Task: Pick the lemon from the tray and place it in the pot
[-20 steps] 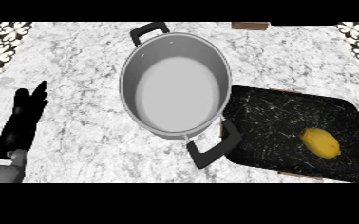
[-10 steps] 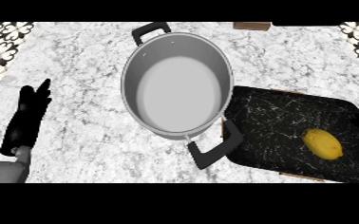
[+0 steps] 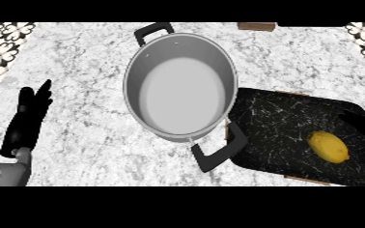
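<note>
Black and slim, the left robot hand (image 3: 27, 121) shows at the view's left edge above a stub of grey forearm, its fingers straight and pointing up the bench, holding nothing and touching nothing but its own patch of stone. The right robot hand just shows its fingertips at the view's right edge. Yellow and oval, with a slightly pointed end, the lemon (image 3: 329, 146) lies on its side in the right part of the tray (image 3: 285, 125), well apart from the left robot hand. That tray is a dark rectangular slab veined with thin white lines like black marble, with a pale brownish edge showing at its rim. Just left of it stands the pot (image 3: 180, 85) — a round metal vessel with a smooth grey inside, nothing in it, and 2 black loop handles, 1 at the far side and 1 at the near side. The near handle reaches over the tray's left edge. Beneath everything the bench (image 3: 85, 58) is white stone mottled with grey.
</note>
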You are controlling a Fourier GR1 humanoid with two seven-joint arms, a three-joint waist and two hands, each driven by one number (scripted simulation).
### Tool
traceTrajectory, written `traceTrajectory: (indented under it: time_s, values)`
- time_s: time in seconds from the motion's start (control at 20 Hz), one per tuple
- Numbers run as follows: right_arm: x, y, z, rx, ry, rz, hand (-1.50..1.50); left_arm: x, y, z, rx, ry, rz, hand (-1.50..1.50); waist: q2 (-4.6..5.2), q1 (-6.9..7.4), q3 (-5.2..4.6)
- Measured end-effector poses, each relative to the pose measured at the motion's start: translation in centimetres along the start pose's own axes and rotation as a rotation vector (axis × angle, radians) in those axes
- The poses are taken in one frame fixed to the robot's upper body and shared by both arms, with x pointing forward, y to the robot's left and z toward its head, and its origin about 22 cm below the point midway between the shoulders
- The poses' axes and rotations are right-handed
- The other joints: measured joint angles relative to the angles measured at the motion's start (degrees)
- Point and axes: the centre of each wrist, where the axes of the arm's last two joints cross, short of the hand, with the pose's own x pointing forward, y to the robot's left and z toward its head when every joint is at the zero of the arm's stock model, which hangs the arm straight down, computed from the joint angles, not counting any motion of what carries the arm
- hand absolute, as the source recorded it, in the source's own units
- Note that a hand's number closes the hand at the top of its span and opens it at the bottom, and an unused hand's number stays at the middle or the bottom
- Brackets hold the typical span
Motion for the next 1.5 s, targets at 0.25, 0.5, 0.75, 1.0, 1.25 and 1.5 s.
traceTrajectory:
  time_s: [0.25,0.5,0.75,1.0,1.25,1.5]
  values:
    - [-0.4,2.0,-1.8,0.003,0.001,0.004,-1.50,-0.1,-0.5,0.1,0.002,-0.002,-0.009,0.00,0.00,-0.01,0.02]
    - [-0.3,2.6,-3.2,-0.010,-0.003,0.016,-1.50,0.1,-0.2,0.5,0.005,0.001,-0.007,0.00,-0.02,0.00,0.02]
    - [-0.3,3.8,-4.0,-0.002,0.033,0.037,-1.50,0.2,-0.5,0.4,0.004,0.002,-0.006,0.00,-0.02,-0.08,0.02]
    - [-0.5,4.3,-5.9,0.030,0.053,0.037,-1.50,-0.1,0.1,0.1,0.006,0.002,-0.005,0.00,0.00,0.00,0.01]
    - [-0.9,5.4,-7.3,0.048,0.063,0.032,-1.50,0.5,0.0,0.5,0.008,0.004,-0.011,0.00,-0.01,-0.01,0.01]
    - [-2.2,6.0,-7.4,0.070,0.064,0.012,-1.50,0.4,0.6,0.5,0.005,0.002,-0.008,0.00,-0.02,-0.07,0.01]
